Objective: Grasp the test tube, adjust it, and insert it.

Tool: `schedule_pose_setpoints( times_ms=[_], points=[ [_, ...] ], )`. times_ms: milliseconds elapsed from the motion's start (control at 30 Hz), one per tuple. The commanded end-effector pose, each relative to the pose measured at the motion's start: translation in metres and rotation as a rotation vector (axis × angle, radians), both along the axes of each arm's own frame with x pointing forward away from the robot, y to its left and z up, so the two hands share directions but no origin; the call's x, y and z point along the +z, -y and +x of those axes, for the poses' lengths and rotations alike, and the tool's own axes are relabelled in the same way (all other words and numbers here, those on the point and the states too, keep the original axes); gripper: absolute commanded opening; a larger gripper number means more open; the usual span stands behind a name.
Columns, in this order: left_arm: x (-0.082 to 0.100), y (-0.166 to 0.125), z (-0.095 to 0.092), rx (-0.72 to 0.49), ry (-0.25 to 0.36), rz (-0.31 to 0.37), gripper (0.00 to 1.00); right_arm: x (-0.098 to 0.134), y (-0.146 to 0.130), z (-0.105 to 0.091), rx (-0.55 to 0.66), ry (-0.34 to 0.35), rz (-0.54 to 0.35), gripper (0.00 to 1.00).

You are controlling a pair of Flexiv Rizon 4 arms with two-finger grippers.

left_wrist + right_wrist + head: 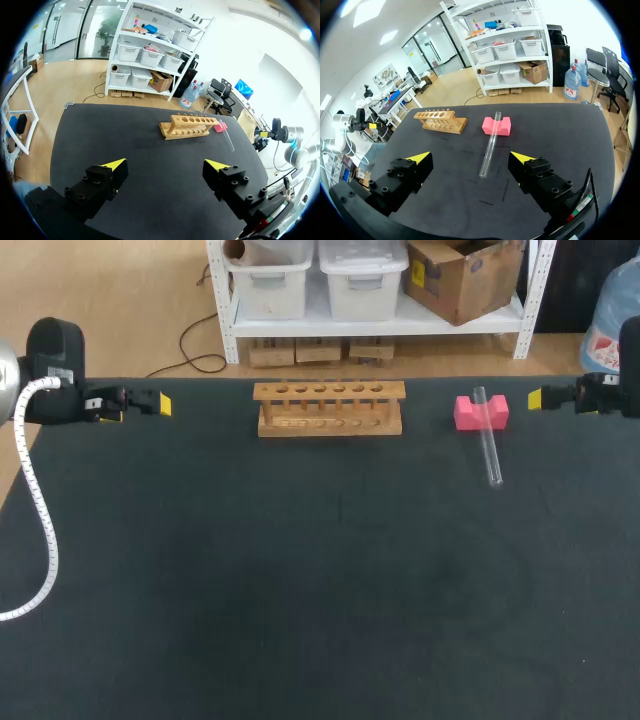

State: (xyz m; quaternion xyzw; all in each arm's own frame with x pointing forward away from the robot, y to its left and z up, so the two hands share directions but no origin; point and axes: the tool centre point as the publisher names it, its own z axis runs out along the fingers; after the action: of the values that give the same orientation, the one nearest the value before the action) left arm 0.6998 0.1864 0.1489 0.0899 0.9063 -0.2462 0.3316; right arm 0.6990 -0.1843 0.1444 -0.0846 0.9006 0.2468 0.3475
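Test tube (489,440): clear, far end propped in the notch of pink block (466,414), near end on the tabletop (300,570), toward the far right corner.
Wooden rack (329,408): far edge, middle.
Left gripper (165,165), right gripper (470,158): fingers wide apart, holding nothing.

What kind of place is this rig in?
Likely a robotics lab bench: black table, wooden test tube rack, clear test tube propped on a pink block, left gripper and right gripper open at its sides.
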Motion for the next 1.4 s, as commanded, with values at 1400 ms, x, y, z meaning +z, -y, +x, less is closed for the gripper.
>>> schedule_pose_setpoints(
  times_ms=[1400],
  points=[
    [0.007,-0.012,0.054,-0.748,0.329,-0.124,1.00,0.001,-0.001,-0.002,-0.007,-0.001,-0.008,1.00]
  ],
)
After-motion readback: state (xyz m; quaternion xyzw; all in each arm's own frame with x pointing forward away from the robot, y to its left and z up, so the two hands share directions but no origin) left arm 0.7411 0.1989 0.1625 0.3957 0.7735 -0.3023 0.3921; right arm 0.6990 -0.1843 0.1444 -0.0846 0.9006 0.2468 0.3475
